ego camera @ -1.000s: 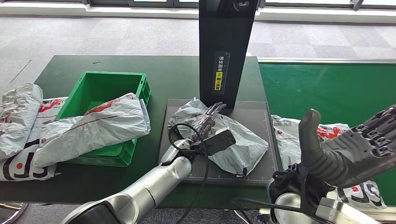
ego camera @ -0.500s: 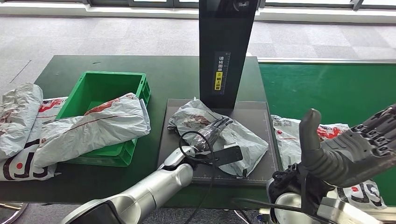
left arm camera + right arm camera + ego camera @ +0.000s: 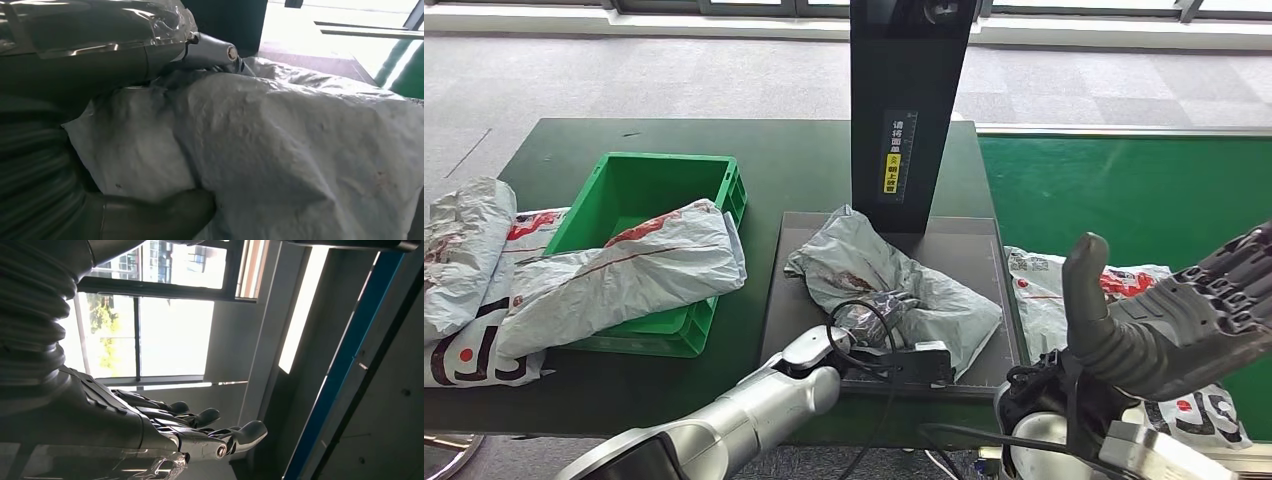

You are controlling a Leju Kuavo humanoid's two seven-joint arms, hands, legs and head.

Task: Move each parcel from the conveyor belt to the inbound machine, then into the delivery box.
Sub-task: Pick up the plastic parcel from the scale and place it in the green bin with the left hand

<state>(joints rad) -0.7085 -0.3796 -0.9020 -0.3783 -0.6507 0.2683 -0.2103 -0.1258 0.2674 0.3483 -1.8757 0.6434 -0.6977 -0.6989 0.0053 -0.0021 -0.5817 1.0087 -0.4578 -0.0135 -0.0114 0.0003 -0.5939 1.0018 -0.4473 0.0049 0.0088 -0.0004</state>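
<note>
1. Left hand (image 3: pixel 886 303): laid on the near part of a grey parcel (image 3: pixel 944 300); in the left wrist view the thumb (image 3: pixel 165 212) is seen under the bag's edge and the fingers (image 3: pixel 210 50) over its top, so the parcel is gripped.
2. Grey parcel: crumpled plastic mailer with reddish print, lying on the dark scanning plate (image 3: pixel 969 245) of the inbound machine (image 3: pixel 909 110) (its far end reaches towards the foot of the black upright column).
3. Right hand (image 3: pixel 1184 320): raised close to the head camera, thumb upright and fingers spread apart, nothing held; in the right wrist view (image 3: pixel 190 435) only windows and ceiling are seen past it.
4. Conveyor belt (image 3: pixel 1124 190): green surface right of the machine, with another parcel (image 3: pixel 1039 295) lying on it, partly hidden by the right hand.
5. Delivery box (image 3: pixel 639 195): green crate on the dark green table (image 3: pixel 794 160), left of the plate, with a large grey bag (image 3: pixel 644 265) draped over its near rim.
6. Further bags (image 3: pixel 464 260): piled on the table's left end, beside the crate.
</note>
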